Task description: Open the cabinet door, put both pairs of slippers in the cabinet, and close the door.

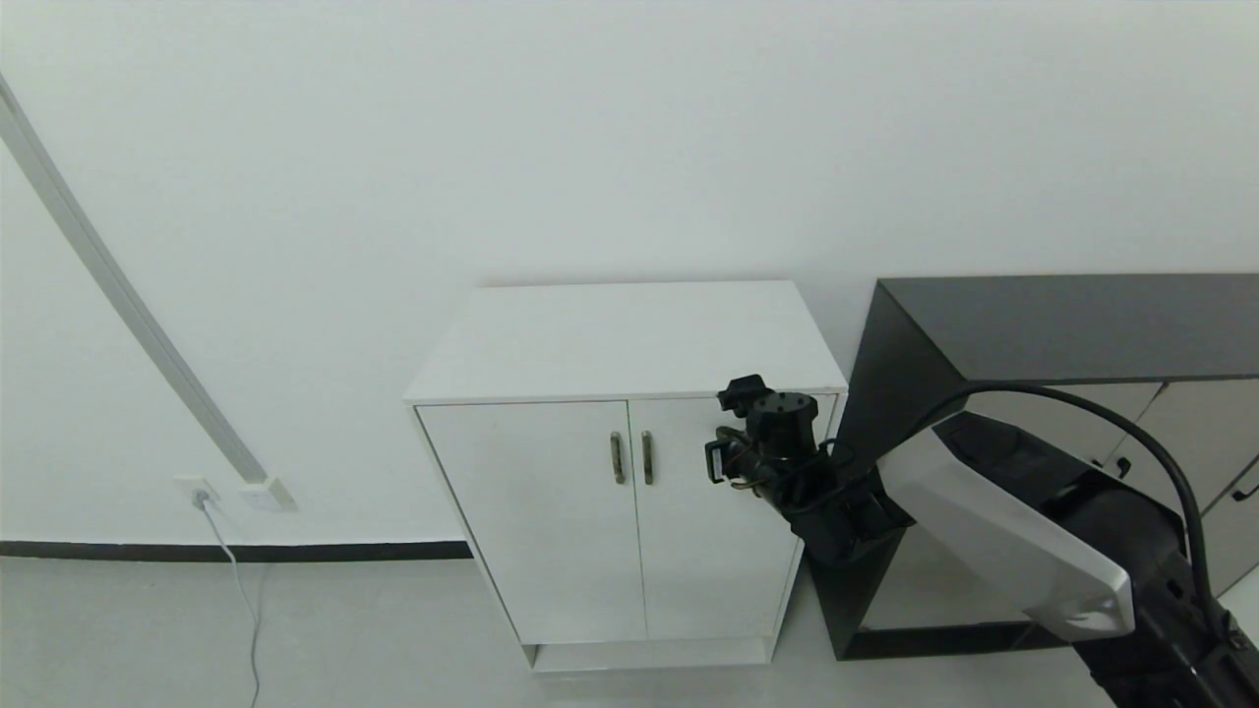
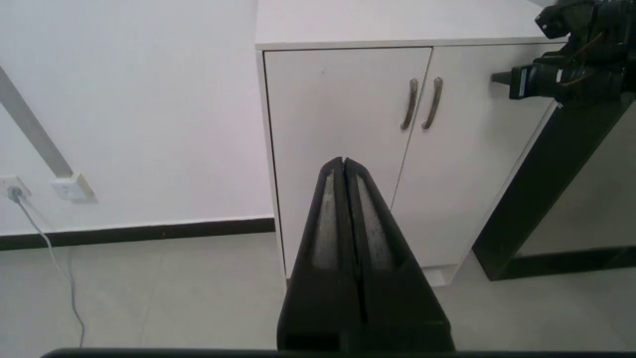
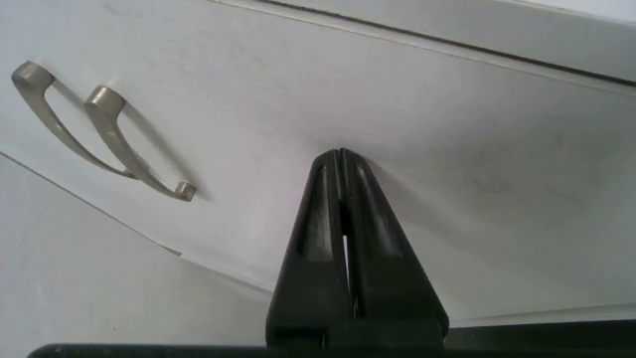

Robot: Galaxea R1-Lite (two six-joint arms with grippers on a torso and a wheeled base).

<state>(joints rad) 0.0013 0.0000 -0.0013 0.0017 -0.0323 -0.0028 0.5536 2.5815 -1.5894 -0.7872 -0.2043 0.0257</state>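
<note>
1. My right arm (image 1: 993,531) stretches up from the low right side and crosses in front of the black cabinet (image 1: 1062,324).
2. Its wrist hangs in front of the top part of the right door (image 1: 708,560) of the white cabinet (image 1: 629,339).
3. The right gripper (image 1: 716,460) has its two fingers pressed together with nothing between them.
4. In the right wrist view, the tip of the right gripper (image 3: 343,164) points at the flat white door and is very near it. I cannot tell if it touches.
5. The two handles (image 1: 632,457) sit side by side in the middle of the cabinet front. The right gripper is beside them, on the right door, at about the same height.
6. Both doors are shut. The left door (image 1: 536,521) has nothing near it.
7. The left gripper (image 2: 343,164) is pinched closed too, and it holds nothing.
8. In the left wrist view it points at the cabinet front from well back, with bare floor (image 2: 149,288) between them.
9. That view also shows the handles (image 2: 420,103) and, farther off, the right gripper (image 2: 512,82) by the right door.
10. A wall socket (image 1: 197,489) with a cable (image 1: 241,590) hanging to the floor is on the wall to the left of the cabinet.
</note>
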